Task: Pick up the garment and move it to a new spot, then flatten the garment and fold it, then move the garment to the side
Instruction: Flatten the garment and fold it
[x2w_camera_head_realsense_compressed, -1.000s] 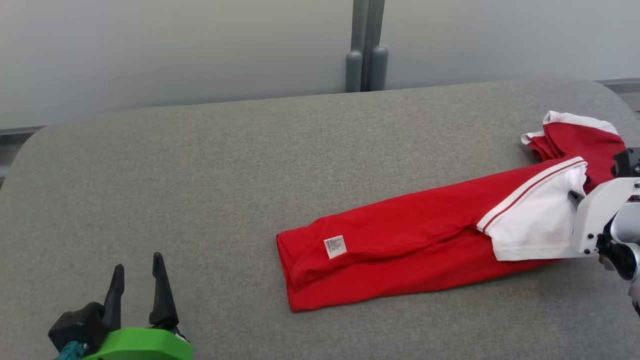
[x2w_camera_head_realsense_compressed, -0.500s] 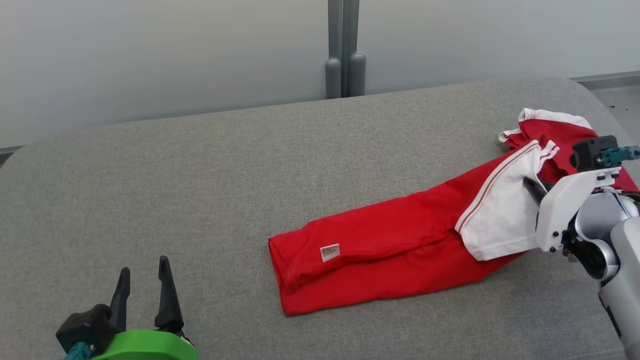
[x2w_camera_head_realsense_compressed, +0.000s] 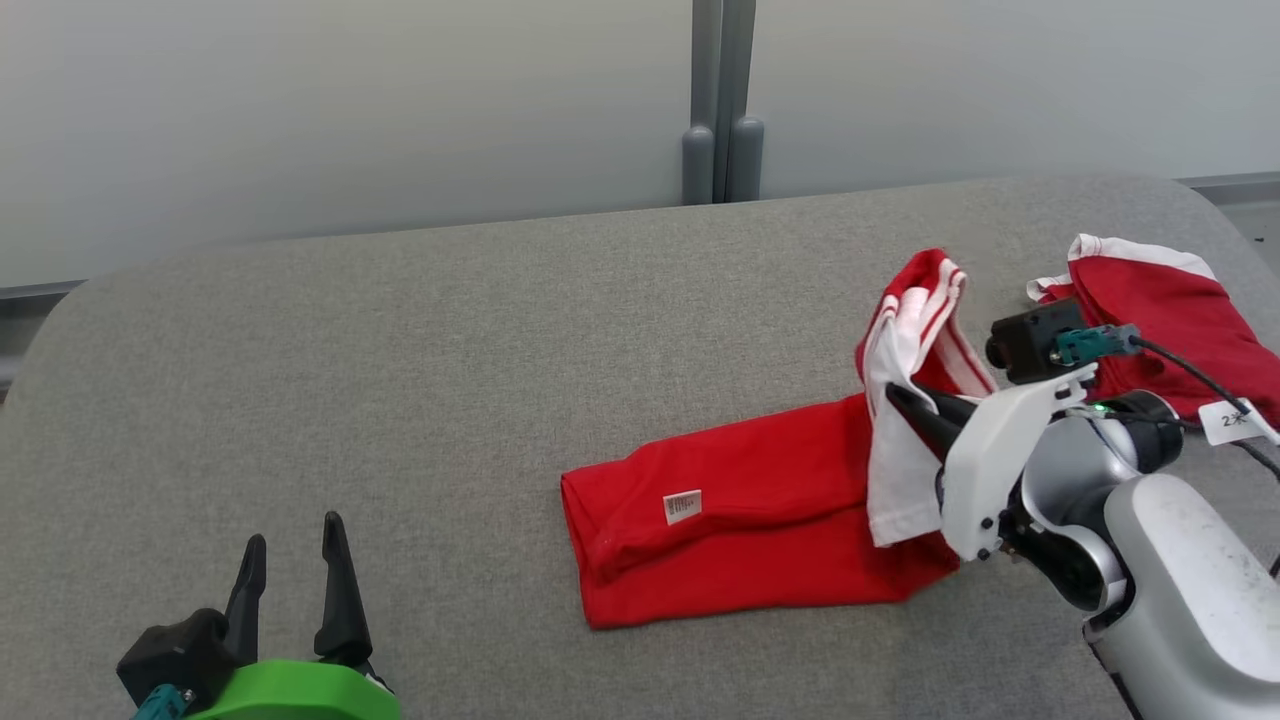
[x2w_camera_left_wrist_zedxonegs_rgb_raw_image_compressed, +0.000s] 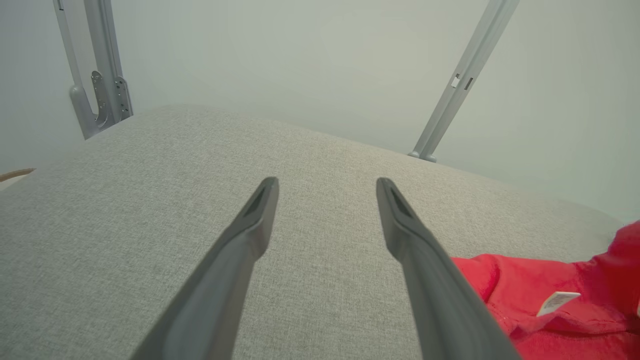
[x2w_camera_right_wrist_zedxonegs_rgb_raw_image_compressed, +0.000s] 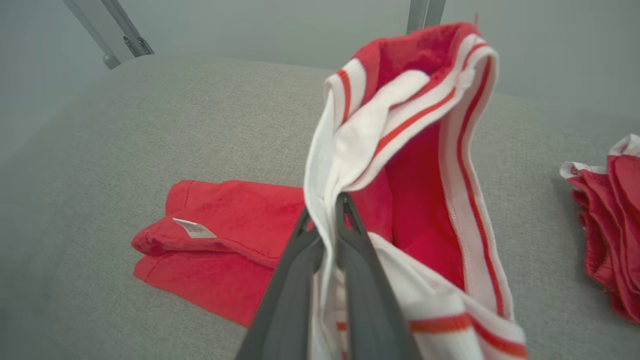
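Note:
The garment (x2w_camera_head_realsense_compressed: 740, 510) is red with a white, red-striped end and a small white label, and lies on the grey padded table (x2w_camera_head_realsense_compressed: 450, 380) right of centre. My right gripper (x2w_camera_head_realsense_compressed: 896, 396) is shut on the white end and holds it raised above the red body. In the right wrist view, the fingers (x2w_camera_right_wrist_zedxonegs_rgb_raw_image_compressed: 300, 270) pinch white fabric of the garment (x2w_camera_right_wrist_zedxonegs_rgb_raw_image_compressed: 225, 235), which stands up in a fold. My left gripper (x2w_camera_head_realsense_compressed: 296, 555) hovers open and empty at the near left. The left wrist view has the left gripper (x2w_camera_left_wrist_zedxonegs_rgb_raw_image_compressed: 326, 186) over bare table, with the garment (x2w_camera_left_wrist_zedxonegs_rgb_raw_image_compressed: 550, 280) at the lower right.
Another red and white cloth (x2w_camera_head_realsense_compressed: 1160, 300) lies apart near the table's right edge, also visible as the cloth (x2w_camera_right_wrist_zedxonegs_rgb_raw_image_compressed: 615, 215) in the right wrist view. A grey post (x2w_camera_head_realsense_compressed: 722, 100) stands behind the table against a pale wall. A cable and tag (x2w_camera_head_realsense_compressed: 1232, 420) hang by my right wrist.
My right gripper has moved left and up with the white end, lifting it and bunching the garment shorter. The left gripper stays put. The head camera shifted a little.

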